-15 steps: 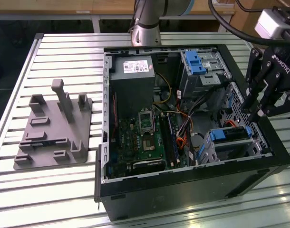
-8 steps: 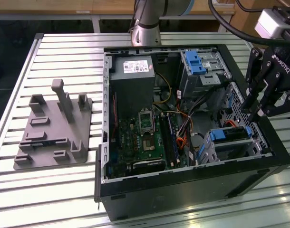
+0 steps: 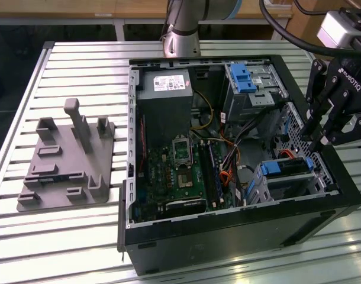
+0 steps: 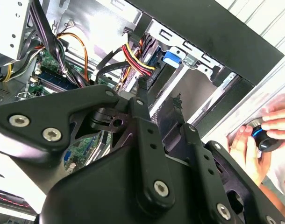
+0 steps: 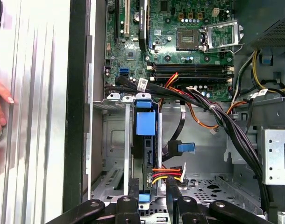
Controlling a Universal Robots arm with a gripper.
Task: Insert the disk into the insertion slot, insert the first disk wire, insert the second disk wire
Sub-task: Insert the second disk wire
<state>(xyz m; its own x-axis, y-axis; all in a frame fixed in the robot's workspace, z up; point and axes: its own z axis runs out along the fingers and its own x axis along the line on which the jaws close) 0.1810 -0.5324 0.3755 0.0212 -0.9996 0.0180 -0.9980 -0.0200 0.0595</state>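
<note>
The disk (image 5: pixel 145 140), in its blue carrier, sits inside the grey insertion slot (image 5: pixel 113 140) at the case's front corner; in the exterior view the disk (image 3: pixel 285 170) shows there too. My gripper (image 5: pixel 153 198) hovers just over the disk's end, open, one finger on each side and nothing between them. A red, yellow and black wire bundle (image 5: pixel 167 173) ends in a pale plug by one fingertip (image 5: pixel 173 189); I cannot tell whether it is seated. A black cable with a blue plug (image 5: pixel 185 147) hangs loose beside the disk. The gripper (image 3: pixel 315 137) stands above the case's right wall.
The open black computer case (image 3: pixel 228 236) holds a motherboard (image 3: pixel 177 177), a power supply (image 3: pixel 166 100) and a taller metal bay with a blue latch (image 3: pixel 245 77). A grey fixture (image 3: pixel 68 160) lies on the slatted table. A hand (image 4: pixel 254 140) holds a knob beside the case.
</note>
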